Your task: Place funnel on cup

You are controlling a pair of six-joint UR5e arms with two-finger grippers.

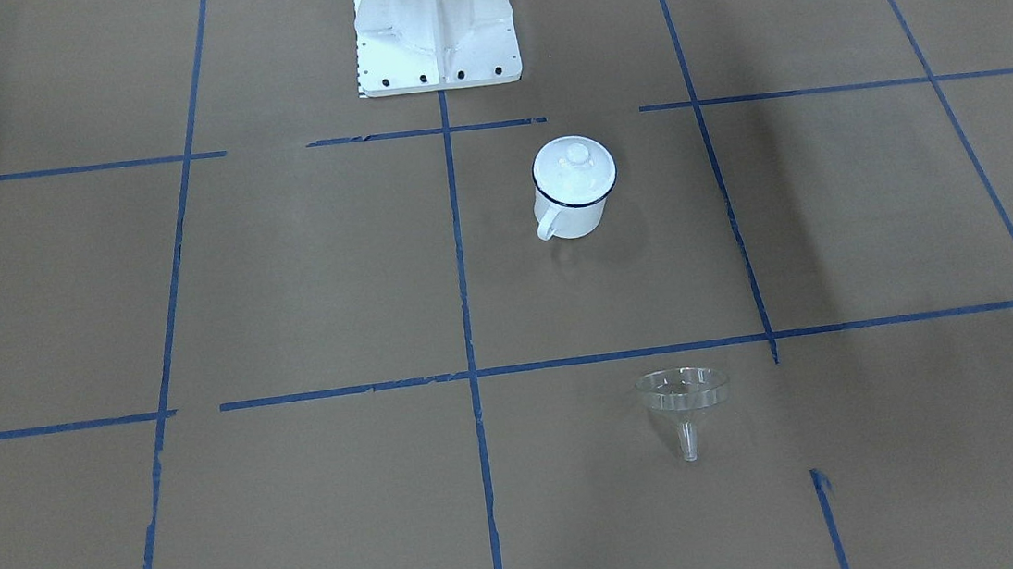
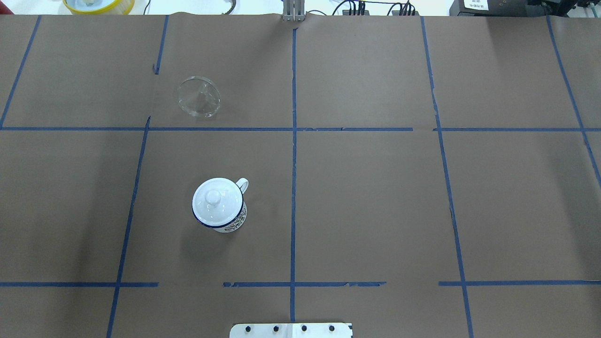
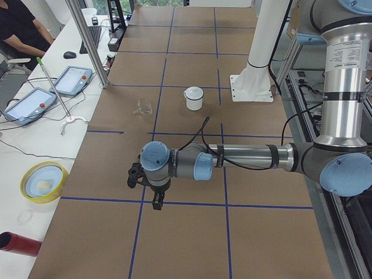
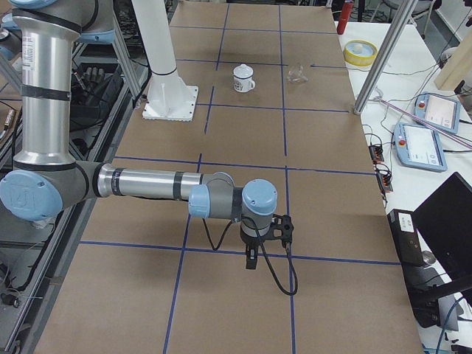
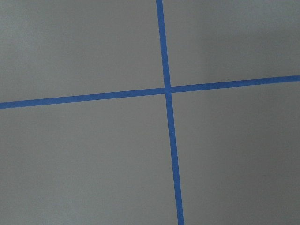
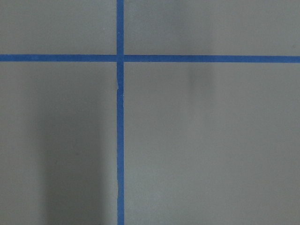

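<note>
The clear funnel lies tipped on the brown table, its spout pointing away from the robot base; it also shows in the overhead view. The white cup with a dark blue rim stands upright nearer the base, with a round white knobbed lid on it. Both grippers are far from them, over bare table. The left gripper shows only in the exterior left view and the right gripper only in the exterior right view. Both are open. Both wrist views show only tape lines.
The white robot pedestal stands behind the cup. A side bench along the far edge holds a yellow bowl, teach pendants and cables, with a metal post at the table edge. A person sits there.
</note>
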